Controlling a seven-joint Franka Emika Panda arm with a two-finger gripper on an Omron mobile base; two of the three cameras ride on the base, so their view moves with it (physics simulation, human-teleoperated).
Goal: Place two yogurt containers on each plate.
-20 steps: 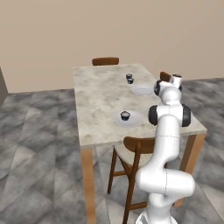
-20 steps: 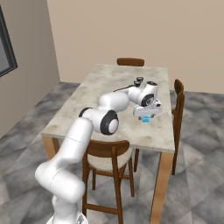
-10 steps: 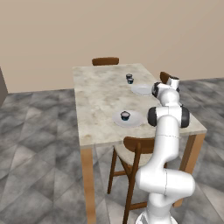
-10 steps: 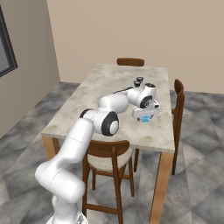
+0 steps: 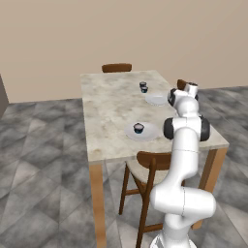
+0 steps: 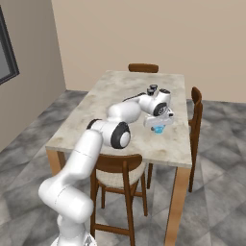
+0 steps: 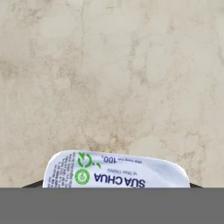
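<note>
On the left of the pale marbled stone surface, the near round white-grey plate carries one tiny dark yogurt cup, sitting roughly at its middle. Further right and farther off lies the second white-grey plate, bare as far as I can see, and just beyond its far edge two more small dark cups stand touching or nearly so. Rightmost, my jaws hang low over the bare stone near the right edge, with the light-blue yogurt cup right under them; looking down my own fingers, its white printed foil lid sits close at the bottom edge. Whether I am clamped on it or merely poised around it, I cannot tell. I judge the cup light, with thin stiff walls and a soft lid that would dent, so the hold belongs on the sides below the rim, squeezed gently.
</note>
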